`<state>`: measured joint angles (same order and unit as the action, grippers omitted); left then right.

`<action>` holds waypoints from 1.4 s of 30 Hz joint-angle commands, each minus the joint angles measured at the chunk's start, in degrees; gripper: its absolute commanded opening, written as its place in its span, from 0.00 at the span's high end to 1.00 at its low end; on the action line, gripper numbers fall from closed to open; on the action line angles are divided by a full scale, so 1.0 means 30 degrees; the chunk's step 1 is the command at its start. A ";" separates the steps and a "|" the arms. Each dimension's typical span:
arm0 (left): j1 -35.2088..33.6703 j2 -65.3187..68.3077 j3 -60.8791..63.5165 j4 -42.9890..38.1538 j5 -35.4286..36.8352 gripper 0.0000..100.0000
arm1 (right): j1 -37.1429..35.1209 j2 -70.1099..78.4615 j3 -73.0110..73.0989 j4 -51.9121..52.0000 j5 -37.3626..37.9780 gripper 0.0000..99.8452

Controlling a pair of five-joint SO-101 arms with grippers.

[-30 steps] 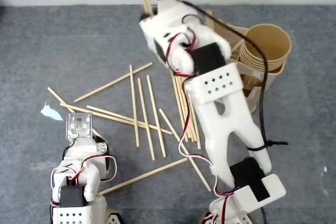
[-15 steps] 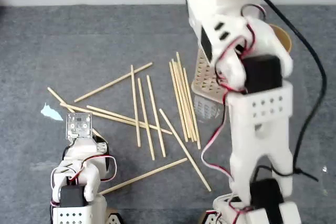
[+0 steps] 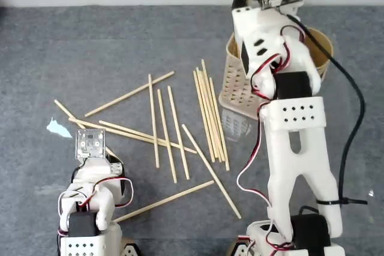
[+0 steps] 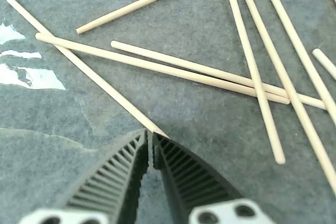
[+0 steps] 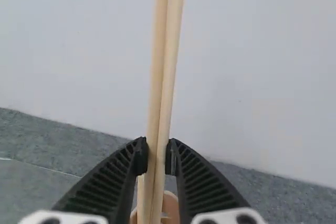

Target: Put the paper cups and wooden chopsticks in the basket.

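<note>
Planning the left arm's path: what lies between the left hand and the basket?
In the high view, loose wooden chopsticks lie scattered on the grey mat between the left hand and the basket.

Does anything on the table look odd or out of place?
A small pale scrap lies on the mat near the loose chopsticks. It looks like litter, neither cup nor chopstick.

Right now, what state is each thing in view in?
Right gripper, shut on the held chopsticks.
Held chopsticks, two together, upright.
Left gripper, shut, empty.
Basket, standing upright.
Paper cup, upright, mostly hidden by the arm.
Loose chopsticks, lying flat, scattered.
</note>
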<state>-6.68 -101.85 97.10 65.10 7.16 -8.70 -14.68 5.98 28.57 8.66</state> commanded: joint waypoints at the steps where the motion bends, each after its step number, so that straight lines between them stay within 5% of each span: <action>1: 0.0059 0.0059 -0.0161 -0.0381 -0.0117 0.98 | 0.0513 -0.1040 0.1260 -0.2007 0.0234 0.99; 7: 0.0059 0.0059 -0.0161 -0.0381 -0.0117 0.98 | 0.0923 -0.1099 0.3722 -0.3414 0.0264 0.96; 11: 0.0059 0.0059 -0.0161 -0.0381 -0.0117 0.98 | 0.0777 -0.1861 0.3546 -0.1275 0.0147 0.85; 29: 0.0000 0.0059 -0.0161 -0.0381 -0.0117 0.98 | -0.4205 -0.4703 0.2256 1.0388 0.0088 0.85; 42: -0.0029 0.0059 -0.0161 -0.0381 -0.0147 0.98 | -0.5729 0.1040 0.4249 1.0769 -0.0762 0.85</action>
<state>-6.68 -101.85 97.10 65.10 7.16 -25.23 -15.82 20.84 60.57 7.25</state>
